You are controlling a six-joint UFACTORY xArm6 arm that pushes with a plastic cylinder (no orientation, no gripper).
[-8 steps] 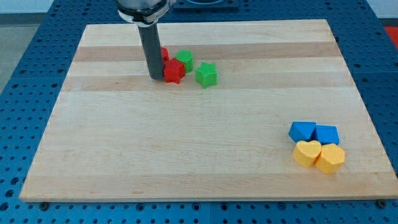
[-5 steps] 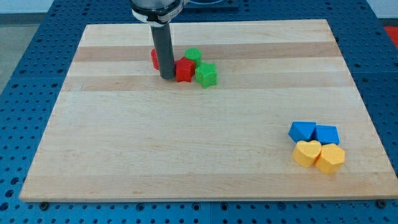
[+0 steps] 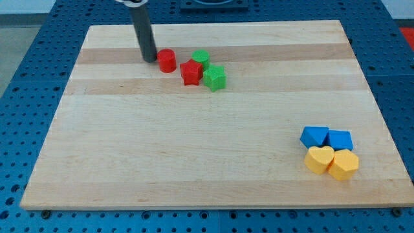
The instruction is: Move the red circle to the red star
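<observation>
Near the view's top left of the pale wooden board [image 3: 194,155], my tip [image 3: 149,60] rests on the surface at the end of my straight dark rod; I carry no jaws, so there is nothing to open or close. The small red circle block [image 3: 167,61] stands just beside my tip at three o'clock, a thin gap between us as far as I can tell. The red star block [image 3: 190,73] lies near the circle at four o'clock, apart from it. A green round block [image 3: 200,58] sits at the star's one o'clock, and a green star-like block [image 3: 214,77] touches the star at three o'clock. Far off at four o'clock, two blue blocks [image 3: 326,138] and two yellow blocks [image 3: 331,162] huddle together.
</observation>
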